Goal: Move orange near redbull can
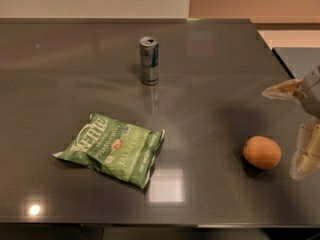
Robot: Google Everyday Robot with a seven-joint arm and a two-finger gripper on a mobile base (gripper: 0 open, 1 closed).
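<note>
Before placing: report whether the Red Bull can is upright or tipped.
Red Bull can upright, silver top up. Gripper open, right of the orange.

The dark, glossy table (60, 54) carries three things: the redbull can (149, 60) standing upright toward the back, a green chip bag (112, 149) lying flat nearer the front, and the orange (262, 152) at the right. Just beside the orange is the tool (280, 134), its fingers spread apart.
</note>
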